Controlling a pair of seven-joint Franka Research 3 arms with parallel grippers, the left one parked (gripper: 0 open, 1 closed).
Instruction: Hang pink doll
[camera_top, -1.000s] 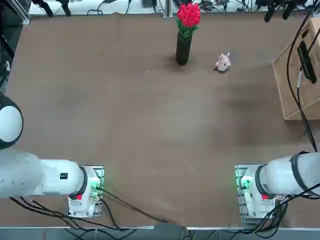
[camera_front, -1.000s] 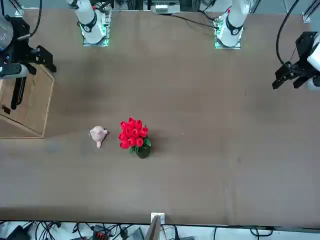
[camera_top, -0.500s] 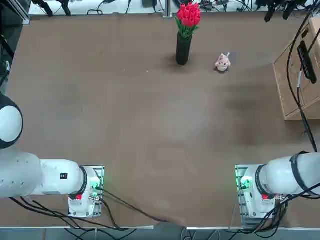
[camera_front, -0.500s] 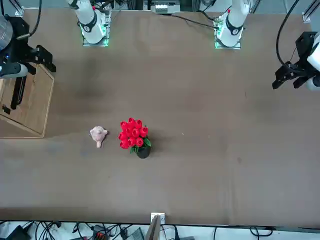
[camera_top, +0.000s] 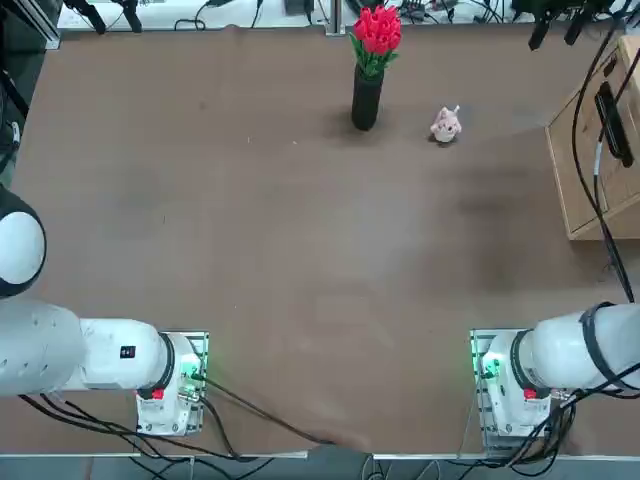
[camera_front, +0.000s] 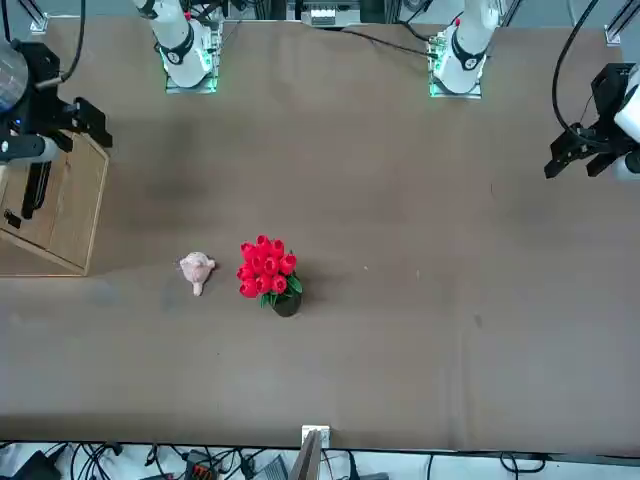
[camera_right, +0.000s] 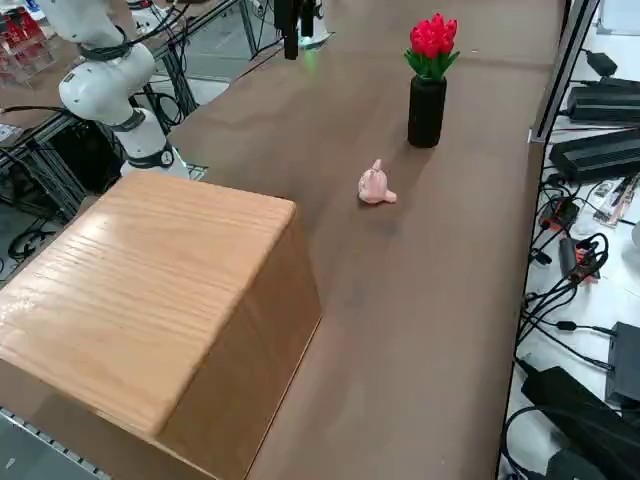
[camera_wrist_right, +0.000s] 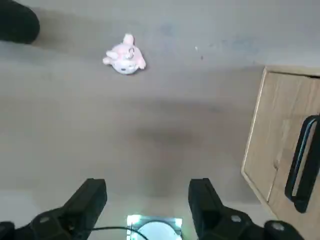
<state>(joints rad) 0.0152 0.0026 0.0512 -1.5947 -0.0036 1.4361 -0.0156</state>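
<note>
The pink doll (camera_top: 445, 124) (camera_front: 197, 268) (camera_right: 375, 186) (camera_wrist_right: 125, 59), a tiny pale pink plush with small ears, lies on the brown table a short way from the black vase. My right gripper (camera_wrist_right: 147, 200) (camera_front: 72, 118) (camera_top: 557, 20) hangs high over the table's right side beside the wooden box, far from the doll. Its fingers (camera_wrist_right: 95, 197) stand wide apart and hold nothing.
A black vase (camera_top: 367, 97) (camera_right: 426, 108) of red tulips (camera_front: 266, 268) stands near the far edge, left of the doll. A wooden box (camera_top: 600, 150) (camera_right: 150, 290) (camera_wrist_right: 280, 135) with a black handle (camera_wrist_right: 300, 160) sits at the table's right side.
The right arm's wrist has shifted very slightly in the front view. The doll, the vase and the box have not moved.
</note>
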